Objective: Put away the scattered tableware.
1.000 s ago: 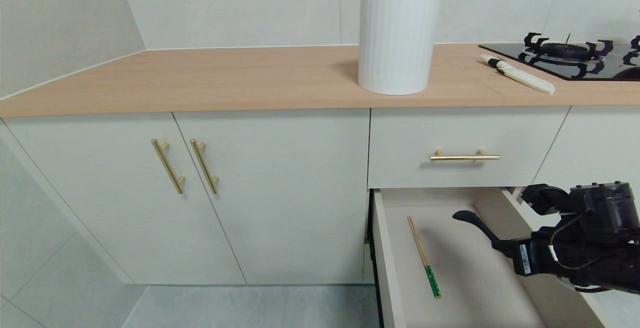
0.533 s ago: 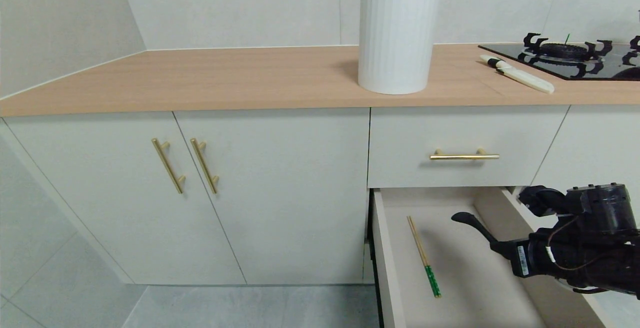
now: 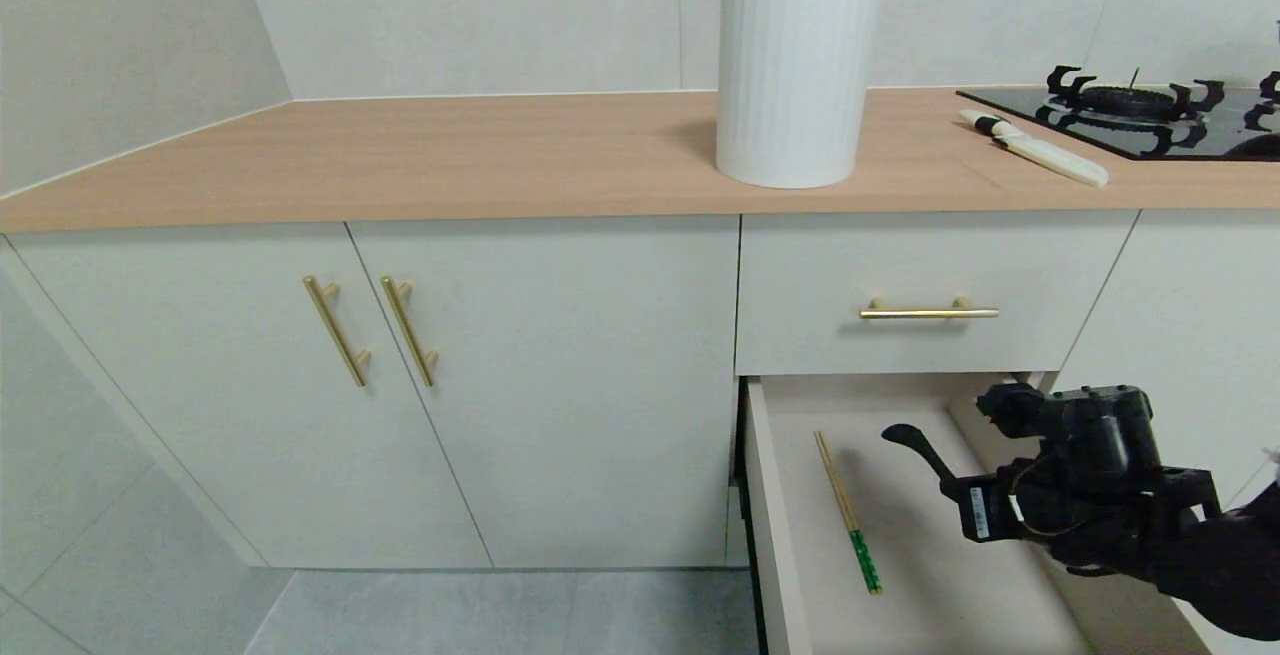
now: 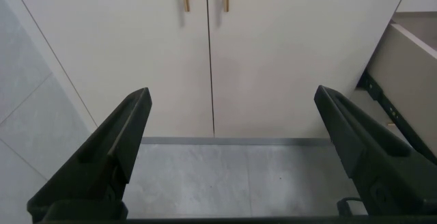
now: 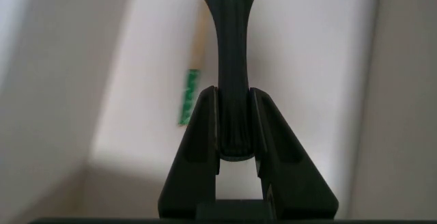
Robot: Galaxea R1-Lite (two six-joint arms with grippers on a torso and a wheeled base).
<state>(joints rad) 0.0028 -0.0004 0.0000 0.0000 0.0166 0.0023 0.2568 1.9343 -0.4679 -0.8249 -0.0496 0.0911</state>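
The worktop (image 3: 450, 155) has a matt wood-grain finish, the ribbed white container (image 3: 795, 65) is matt, the drawer handle (image 3: 930, 313) is brushed gold-toned metal, the chopsticks (image 3: 845, 510) are bare wood with green-coated ends, the black utensil (image 3: 915, 445) is smooth plastic, and the hob (image 3: 1110, 135) is glossy.

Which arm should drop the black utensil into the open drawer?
Right. The right gripper is shut on the black utensil, above the open drawer where the chopsticks lie. The left gripper is open and empty, facing the cabinet doors.
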